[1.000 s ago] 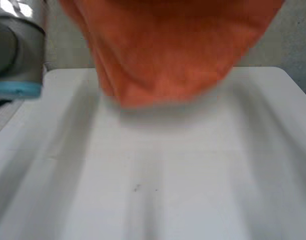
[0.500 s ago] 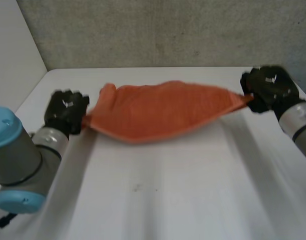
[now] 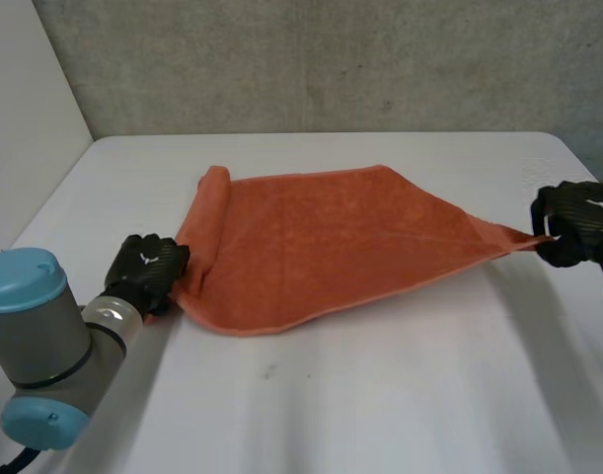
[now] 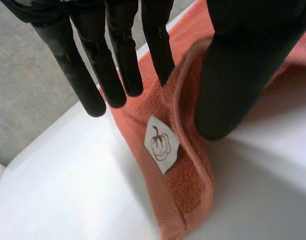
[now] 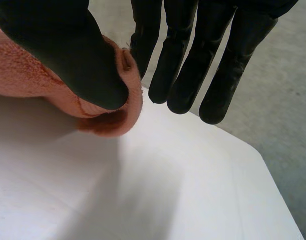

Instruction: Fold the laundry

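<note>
One white table [image 3: 380, 395] carries the orange towel [image 3: 331, 237], which lies mostly flat around its middle, tapering toward 3 o'clock. The towel's long axis runs from about 8 o'clock to 3 o'clock, with a hand at each end, so neither hand is nearer. Any fold probably turns on carrying one end along that line. At 10 o'clock a rolled edge [image 3: 210, 197] is bunched up and likely needs smoothing first. The left hand [image 3: 143, 272] sits at the towel's 8 o'clock corner, with a ridge of cloth pinched between thumb and straight fingers. The right hand [image 3: 575, 222] clamps the 3 o'clock tip under its thumb. A small white label [image 4: 162, 144] shows beside the left thumb.
</note>
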`<state>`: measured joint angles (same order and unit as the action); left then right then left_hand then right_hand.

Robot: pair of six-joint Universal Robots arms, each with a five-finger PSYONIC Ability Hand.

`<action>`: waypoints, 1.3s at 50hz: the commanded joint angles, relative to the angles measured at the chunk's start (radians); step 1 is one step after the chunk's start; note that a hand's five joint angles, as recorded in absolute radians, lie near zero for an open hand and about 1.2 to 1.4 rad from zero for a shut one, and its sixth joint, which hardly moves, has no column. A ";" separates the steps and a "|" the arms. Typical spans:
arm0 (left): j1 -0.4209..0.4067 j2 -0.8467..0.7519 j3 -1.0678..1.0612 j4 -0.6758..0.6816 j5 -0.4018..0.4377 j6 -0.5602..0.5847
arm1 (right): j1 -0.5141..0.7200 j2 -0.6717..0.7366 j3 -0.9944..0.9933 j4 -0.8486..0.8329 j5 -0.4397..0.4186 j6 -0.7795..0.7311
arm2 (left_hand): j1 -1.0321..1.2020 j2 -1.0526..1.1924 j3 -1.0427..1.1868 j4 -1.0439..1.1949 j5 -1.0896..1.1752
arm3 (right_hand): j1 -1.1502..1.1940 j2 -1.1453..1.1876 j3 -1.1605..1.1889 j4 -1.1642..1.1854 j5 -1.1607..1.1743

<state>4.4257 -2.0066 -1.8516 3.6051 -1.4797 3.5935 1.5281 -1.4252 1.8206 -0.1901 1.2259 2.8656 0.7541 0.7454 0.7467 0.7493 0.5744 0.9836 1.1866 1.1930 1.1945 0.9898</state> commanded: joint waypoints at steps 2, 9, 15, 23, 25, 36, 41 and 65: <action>0.020 -0.017 -0.001 -0.008 0.059 -0.009 | -0.036 0.008 0.002 -0.006 0.012 0.035 | -0.103 -0.094 -0.096 -0.098 -0.098 | 0.413 0.210 0.203 0.202 0.232; 0.020 -0.011 -0.003 -0.009 0.056 -0.016 | -0.048 0.011 -0.007 -0.008 0.020 0.046 | -0.088 -0.080 -0.081 -0.084 -0.083 | 0.413 0.210 0.203 0.202 0.232; 0.021 -0.009 0.005 -0.009 0.055 -0.099 | -0.066 0.014 -0.006 -0.008 0.043 0.044 | -0.053 -0.045 -0.046 -0.048 -0.048 | 0.413 0.210 0.203 0.202 0.232; 0.023 -0.027 0.034 -0.009 0.044 -0.200 | -0.071 0.031 -0.017 -0.012 0.047 0.043 | 0.232 0.240 0.239 0.236 0.237 | 0.413 0.210 0.203 0.202 0.232; 0.032 -0.024 0.032 -0.008 0.042 -0.200 | -0.071 0.031 -0.017 -0.014 0.050 0.040 | 0.436 0.445 0.443 0.441 0.441 | 0.413 0.210 0.203 0.202 0.232; 0.066 0.115 -0.012 -0.031 0.025 -0.186 | -0.072 0.016 -0.038 0.009 0.055 0.026 | 0.642 0.651 0.650 0.647 0.647 | 0.413 0.210 0.203 0.202 0.232; 0.072 0.387 -0.051 -0.159 0.033 -0.079 | -0.075 -0.092 -0.070 0.124 0.049 -0.069 | 0.642 0.651 0.650 0.647 0.647 | 0.413 0.210 0.203 0.202 0.232; 0.109 0.417 -0.023 -0.476 0.118 0.108 | -0.031 -0.068 -0.211 0.655 0.136 -0.649 | 0.642 0.651 0.650 0.647 0.647 | 0.413 0.210 0.203 0.202 0.232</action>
<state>4.5345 -1.3859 -1.8772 3.1261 -1.3673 3.6384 1.4581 -1.6573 1.6160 0.4864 1.3056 2.2282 1.1867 1.2181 1.2166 1.2174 1.0320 0.9836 1.1866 1.1930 1.1945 0.9898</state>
